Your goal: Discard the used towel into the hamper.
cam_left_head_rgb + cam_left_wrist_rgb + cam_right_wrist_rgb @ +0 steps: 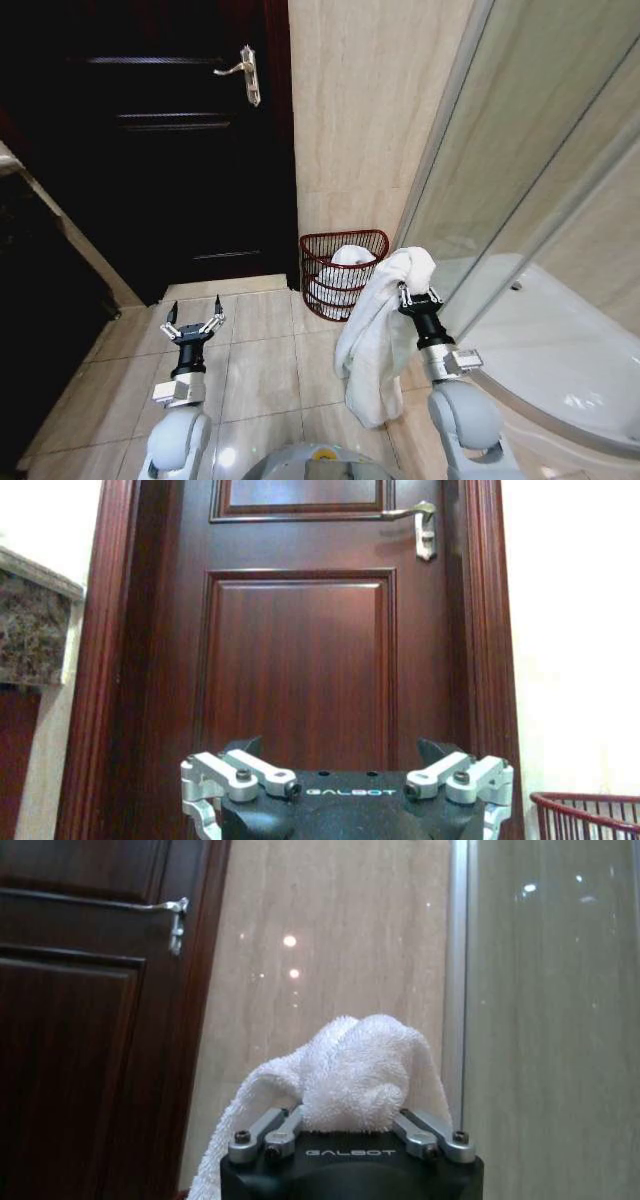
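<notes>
Your right gripper [419,296] is clamped on the white towel [375,335]. It holds a bunched end at the top while the rest hangs in a long fold down past the arm toward the tiled floor [262,375]. In the right wrist view the towel [352,1084] bulges up between the closed fingers [268,1134], with a tail trailing off one side.

The hamper [318,262] stands on the floor against the beige tiled wall [365,110], in the corner between the dark wooden door [150,150] and the glass shower screen [520,170]. It sits just ahead of the held towel, slightly to its left. There is already white cloth [345,270] inside it. The towel you hold is apart from the hamper, not over its rim.

Your left gripper [193,323] is raised over the floor tiles, well left of the hamper, fingers spread open and holding nothing. Its wrist view faces the door, with the hamper's rim [585,804] at the edge.
</notes>
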